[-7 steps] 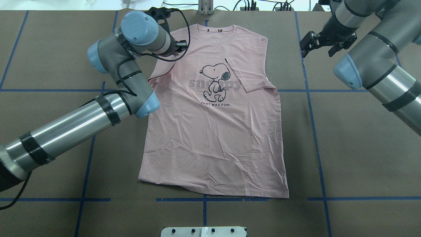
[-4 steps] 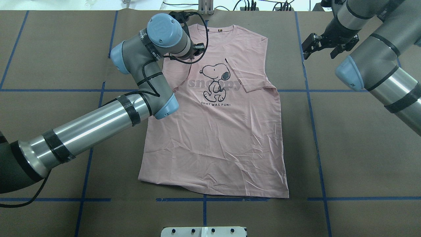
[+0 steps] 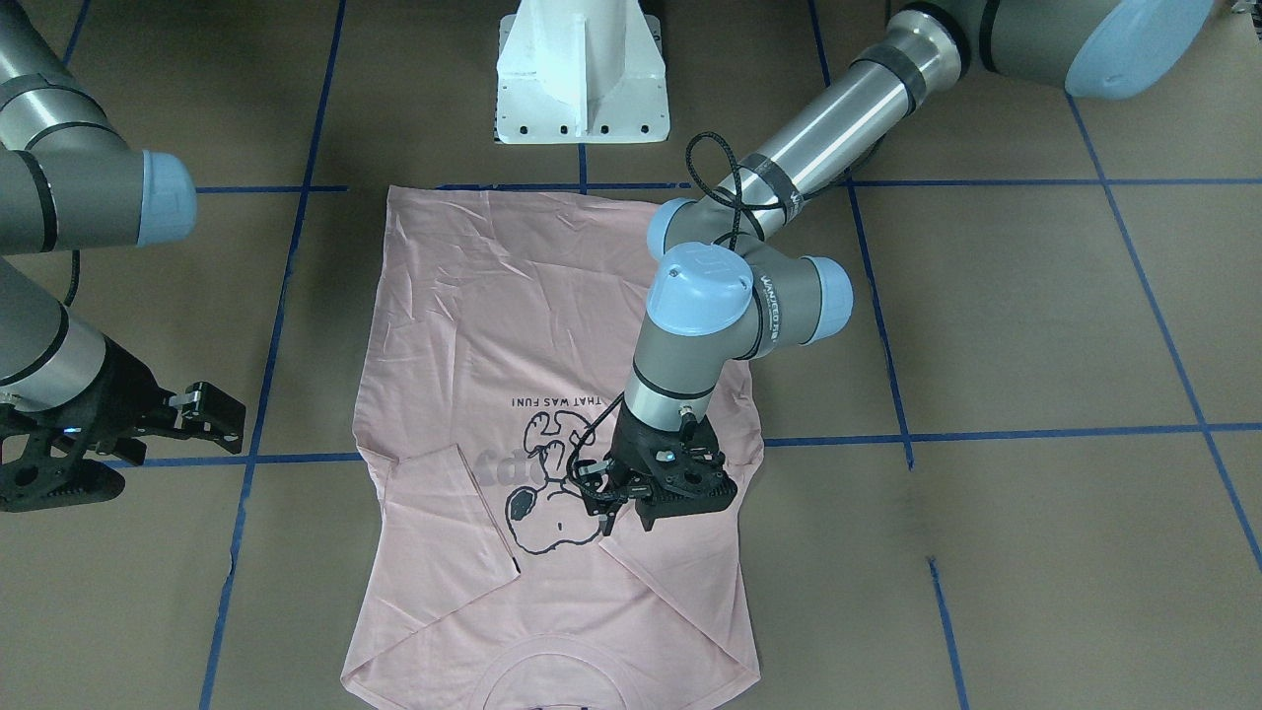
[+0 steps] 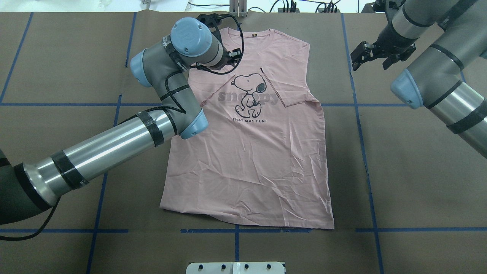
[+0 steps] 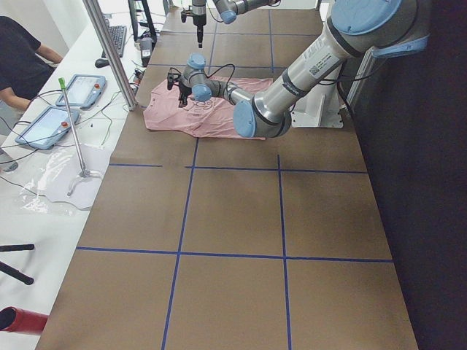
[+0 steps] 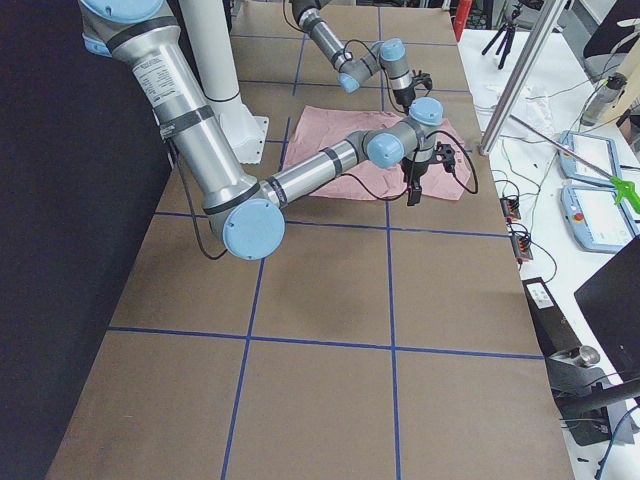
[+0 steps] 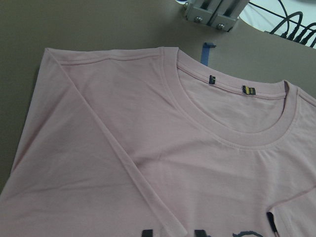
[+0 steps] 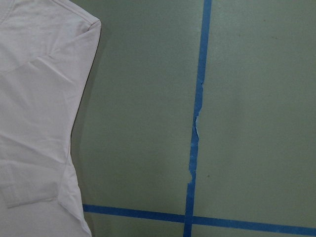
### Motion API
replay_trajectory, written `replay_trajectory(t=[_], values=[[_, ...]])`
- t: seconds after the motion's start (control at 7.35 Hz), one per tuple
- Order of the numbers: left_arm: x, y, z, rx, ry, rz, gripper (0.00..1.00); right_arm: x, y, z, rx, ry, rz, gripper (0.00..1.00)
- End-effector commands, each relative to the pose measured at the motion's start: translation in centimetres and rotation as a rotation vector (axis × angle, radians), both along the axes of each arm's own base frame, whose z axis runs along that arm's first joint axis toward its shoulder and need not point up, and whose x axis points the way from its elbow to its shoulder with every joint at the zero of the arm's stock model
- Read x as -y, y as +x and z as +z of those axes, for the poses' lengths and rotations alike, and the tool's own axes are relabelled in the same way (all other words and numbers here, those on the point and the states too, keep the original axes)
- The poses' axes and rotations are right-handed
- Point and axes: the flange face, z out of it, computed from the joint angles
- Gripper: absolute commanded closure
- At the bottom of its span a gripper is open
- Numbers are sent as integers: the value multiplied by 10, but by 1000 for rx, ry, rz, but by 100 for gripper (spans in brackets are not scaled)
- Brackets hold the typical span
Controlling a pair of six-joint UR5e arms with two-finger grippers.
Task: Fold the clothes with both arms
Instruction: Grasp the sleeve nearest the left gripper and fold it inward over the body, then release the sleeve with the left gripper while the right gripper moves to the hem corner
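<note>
The pale pink T-shirt (image 4: 247, 160) lies flat and face up on the brown table, with the dog print (image 4: 249, 93) showing and both sleeves folded in over the chest. My left gripper (image 3: 619, 513) hangs just above the shirt beside the dog's head, over the folded left sleeve (image 4: 213, 85). Its fingers look apart and hold nothing. The left wrist view shows the collar (image 7: 232, 133) and the folded sleeve lying flat, with two dark fingertips at its bottom edge. My right gripper (image 4: 368, 57) is open and empty over bare table, to the right of the shirt's shoulder (image 8: 74, 29).
The white pedestal base (image 3: 582, 79) stands at the table's near edge by the shirt's hem. A metal post (image 4: 237, 9) and cables are at the far edge behind the collar. Blue tape lines (image 4: 357, 114) cross the table. A bench with tablets (image 5: 66, 102) is off to the side.
My left arm swung right over the shirt and the left sleeve now lies folded inward onto the chest. My right gripper drifted slightly down.
</note>
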Motion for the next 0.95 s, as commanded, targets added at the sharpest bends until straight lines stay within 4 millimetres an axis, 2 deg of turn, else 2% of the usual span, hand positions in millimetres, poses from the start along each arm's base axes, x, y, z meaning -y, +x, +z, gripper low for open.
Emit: replay_trajectory(t=[0.0,0.27,0.54,0.68,0.82], values=[[-17,-19,-16,-47,37,9,0,-9,4,-1,16,-12,23,0],[-57,-51,-11,-30,-29,95,0,-62,-13,-9,77,-61,80,0],[-111,-111,23,-9,-6,136,0,-154,-38,-7,96,-115,166,0],[-136,-139,37,10,12,167,0,-193,-53,-16,105,-158,199,0],[-151,-158,44,9,33,173,0,-225,-74,-23,111,-204,233,0]])
